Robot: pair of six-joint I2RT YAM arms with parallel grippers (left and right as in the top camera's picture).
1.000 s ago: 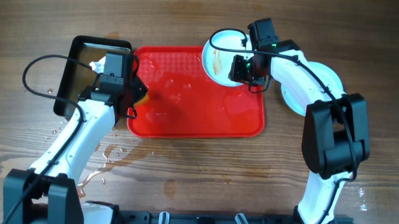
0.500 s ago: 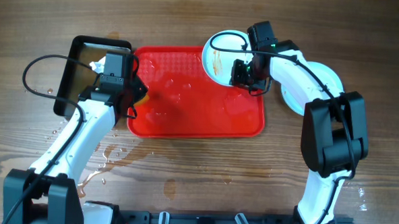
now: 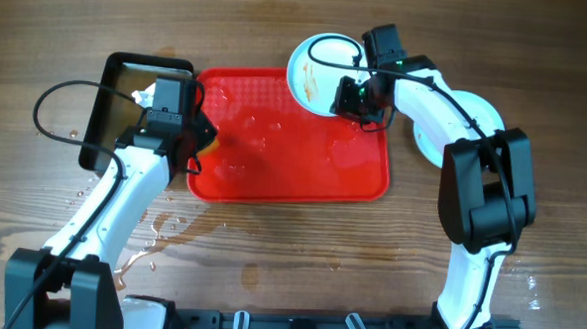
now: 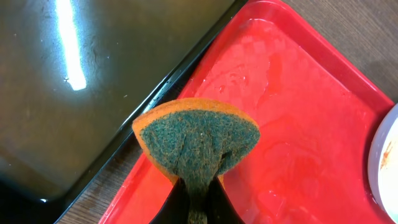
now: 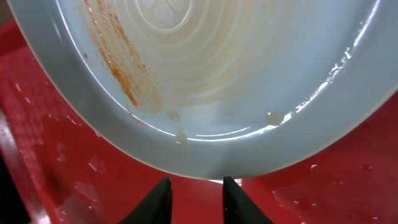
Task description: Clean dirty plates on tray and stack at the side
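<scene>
A white plate (image 3: pixel 315 71) with a pale blue rim and an orange-brown streak sits at the far right corner of the red tray (image 3: pixel 273 174), overhanging its far rim. In the right wrist view the plate (image 5: pixel 236 74) fills the top, its near rim just beyond my right gripper (image 5: pixel 197 182). The jaws stand a little apart with bare tray (image 5: pixel 50 155) between them. More plate (image 3: pixel 486 115) shows on the table under the right arm. My left gripper (image 4: pixel 198 186) is shut on a green and orange sponge (image 4: pixel 199 134) over the tray's left edge (image 4: pixel 311 124).
A black pan (image 3: pixel 127 108) with brownish liquid stands left of the tray, right beside the sponge. Water drops lie on the wooden table (image 3: pixel 156 238) at the near left. The tray floor is wet.
The streaked plate has shifted up and to the left along with my right gripper, whose jaws have narrowed. The left arm and sponge have not moved.
</scene>
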